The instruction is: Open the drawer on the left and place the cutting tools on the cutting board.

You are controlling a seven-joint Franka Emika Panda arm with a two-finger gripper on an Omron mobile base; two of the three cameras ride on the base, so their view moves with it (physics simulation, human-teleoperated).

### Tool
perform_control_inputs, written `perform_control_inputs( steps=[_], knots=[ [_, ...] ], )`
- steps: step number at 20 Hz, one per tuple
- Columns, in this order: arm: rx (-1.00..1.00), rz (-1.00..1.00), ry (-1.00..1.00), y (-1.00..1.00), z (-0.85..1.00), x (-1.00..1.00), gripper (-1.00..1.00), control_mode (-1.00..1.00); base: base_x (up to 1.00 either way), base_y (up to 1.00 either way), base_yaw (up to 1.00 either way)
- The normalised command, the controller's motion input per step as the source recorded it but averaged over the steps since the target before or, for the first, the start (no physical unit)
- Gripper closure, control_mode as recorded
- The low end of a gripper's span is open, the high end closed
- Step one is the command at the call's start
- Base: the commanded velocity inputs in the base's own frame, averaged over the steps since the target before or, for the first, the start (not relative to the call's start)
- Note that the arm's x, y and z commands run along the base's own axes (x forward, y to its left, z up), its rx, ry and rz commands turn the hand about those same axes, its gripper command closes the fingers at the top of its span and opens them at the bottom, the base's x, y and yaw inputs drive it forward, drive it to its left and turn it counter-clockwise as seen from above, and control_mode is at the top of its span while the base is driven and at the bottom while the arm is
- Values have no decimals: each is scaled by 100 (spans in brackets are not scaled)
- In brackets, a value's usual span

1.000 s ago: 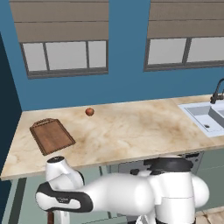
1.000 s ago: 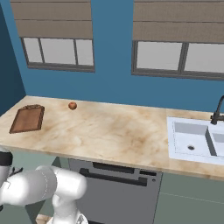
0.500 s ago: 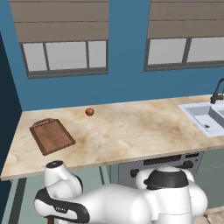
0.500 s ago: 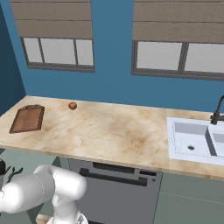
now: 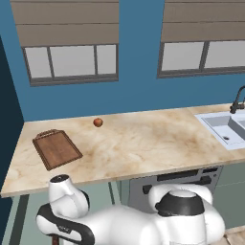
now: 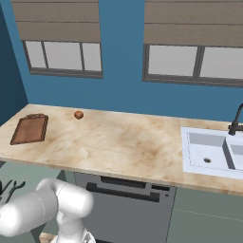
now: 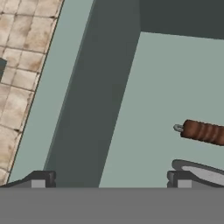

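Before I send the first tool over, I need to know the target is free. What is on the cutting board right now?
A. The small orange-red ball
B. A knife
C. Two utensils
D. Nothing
D: in the left base view the cutting board lies bare on the counter, and the orange-red ball sits apart from it, nearer the wall.

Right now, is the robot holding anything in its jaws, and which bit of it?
Nothing is held. The gripper has its jaws wide apart over the open drawer, with only bare drawer floor between them; a brown-handled tool lies untouched nearby.
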Motion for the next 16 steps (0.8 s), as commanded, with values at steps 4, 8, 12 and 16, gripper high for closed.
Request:
perform_control_inputs(
  steps=[4, 8, 12, 16],
  knots=[
    [0, -2, 0, 4, -43, -46, -100, -100, 0, 0, 0],
    [0, 0, 0, 12, -53, -65, -100, -100, 0, 0, 0],
    [0, -1, 0, 11, -52, -74, -100, -100, 0, 0, 0],
    [0, -2, 0, 9, -53, -81, -100, -100, 0, 0, 0]
  ],
)
